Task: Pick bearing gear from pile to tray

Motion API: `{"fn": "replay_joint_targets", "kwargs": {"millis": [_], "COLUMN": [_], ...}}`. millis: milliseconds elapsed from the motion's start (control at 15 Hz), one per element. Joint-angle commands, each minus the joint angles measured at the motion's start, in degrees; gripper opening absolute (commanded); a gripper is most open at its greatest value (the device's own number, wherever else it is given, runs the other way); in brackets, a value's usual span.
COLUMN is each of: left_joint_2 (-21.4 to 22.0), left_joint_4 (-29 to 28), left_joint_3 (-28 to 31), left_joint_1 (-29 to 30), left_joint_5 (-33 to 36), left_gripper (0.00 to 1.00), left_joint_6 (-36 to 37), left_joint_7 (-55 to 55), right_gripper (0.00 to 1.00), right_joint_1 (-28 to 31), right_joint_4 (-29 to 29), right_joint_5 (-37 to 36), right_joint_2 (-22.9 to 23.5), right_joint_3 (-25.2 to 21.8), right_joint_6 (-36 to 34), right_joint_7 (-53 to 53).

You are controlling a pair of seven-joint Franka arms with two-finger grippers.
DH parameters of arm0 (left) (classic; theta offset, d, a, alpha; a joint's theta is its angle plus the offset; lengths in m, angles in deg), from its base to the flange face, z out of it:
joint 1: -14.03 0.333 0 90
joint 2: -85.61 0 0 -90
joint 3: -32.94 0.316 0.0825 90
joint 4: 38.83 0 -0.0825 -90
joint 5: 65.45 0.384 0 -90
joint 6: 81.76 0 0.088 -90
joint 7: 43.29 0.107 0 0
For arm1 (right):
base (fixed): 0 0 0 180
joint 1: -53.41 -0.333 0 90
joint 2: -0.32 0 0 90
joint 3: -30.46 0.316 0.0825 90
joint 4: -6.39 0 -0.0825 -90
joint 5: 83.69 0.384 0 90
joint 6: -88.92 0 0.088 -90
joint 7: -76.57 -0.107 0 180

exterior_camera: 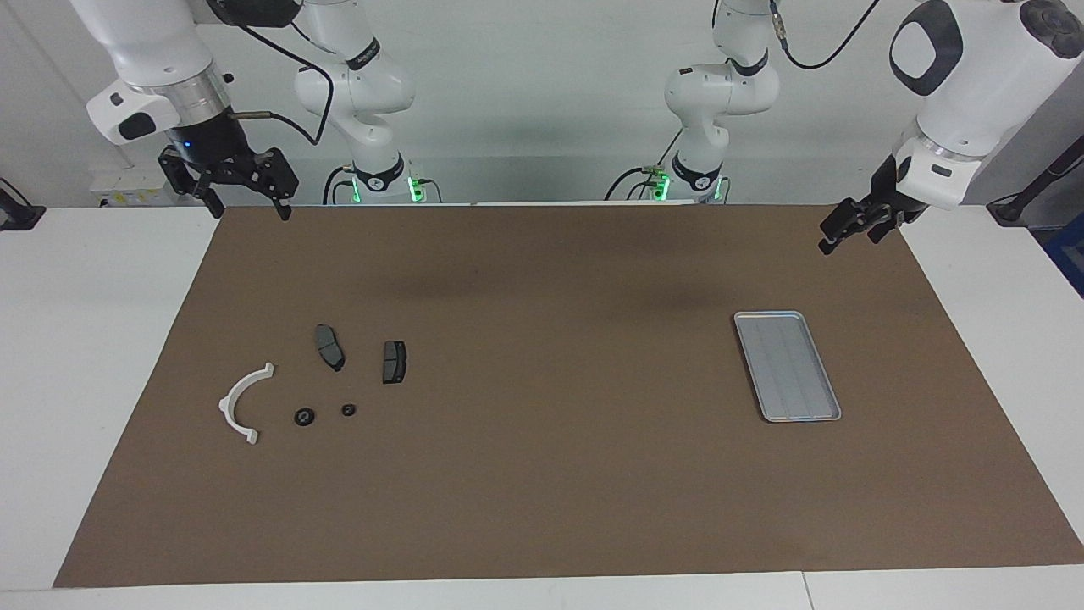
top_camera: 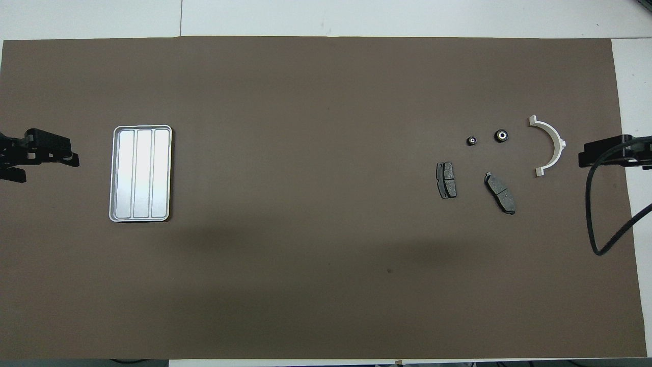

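Brown mat [exterior_camera: 542, 474] fills the frame's lower half, parts lower left, tray [exterior_camera: 787, 366] at centre right.
Both arms wait raised: the right gripper [exterior_camera: 246, 203] at upper left with fingers spread wide, the left gripper [exterior_camera: 851, 229] at upper right, its opening unclear. Tray's long axis runs up the frame, slightly slanted. Right of a white half-ring bracket [exterior_camera: 241, 402] and below two brake pads [exterior_camera: 329, 346] lie two small black round pieces; the larger one [exterior_camera: 304, 416], beside the bracket, is likely the bearing gear, lying flat with no long axis. Best approached straight down, clear of the bracket.
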Motion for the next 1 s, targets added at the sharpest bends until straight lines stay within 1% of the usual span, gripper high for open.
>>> {"fn": "replay_joint_targets", "kwargs": {"millis": [0,134,267,401,468,535,668,936], "left_joint_2": [2.3,2.3,2.3,2.3,2.3,2.4,2.8,2.9], "left_joint_4": [-2.7,-2.6,-2.8,-2.8,-3.0,-3.5,-4.4,-4.5], "left_joint_3": [0.0,0.0,-0.1,-0.1,-0.1,-0.1,-0.2,-0.1], "left_joint_1": [-0.3,-0.1,0.3,-0.1,-0.2,-0.2,-0.2,-0.2], "left_joint_5": [2.1,3.2,3.2,3.2,3.2,3.2,3.2,3.1], "left_gripper": [1.00,1.00,1.00,1.00,1.00,1.00,1.00,1.00], "left_joint_6": [-1.4,-1.5,-1.5,-2.2,-2.5,-2.7,-3.3,-4.4], "left_joint_7": [2.9,8.3,8.9,8.8,8.7,8.8,8.9,8.1], "right_gripper": [1.00,1.00,1.00,1.00,1.00,1.00,1.00,0.96], "right_joint_1": [0.1,0.1,0.4,0.8,0.8,0.9,1.8,3.2], "right_joint_4": [-2.0,-2.4,-2.6,-4.3,-4.8,-5.7,-6.2,-7.7], "right_joint_5": [0.8,0.8,0.8,0.9,0.9,0.9,0.8,0.7], "right_joint_2": [-0.9,-0.9,-1.0,-1.4,-1.1,-0.5,2.7,9.1], "right_joint_3": [0.2,0.2,0.2,0.2,0.1,0.1,0.0,-0.1], "right_joint_6": [1.0,1.0,0.9,1.6,2.7,6.1,10.3,18.2], "right_joint_7": [-0.8,-0.6,0.0,2.3,3.2,3.6,5.5,7.5]}}
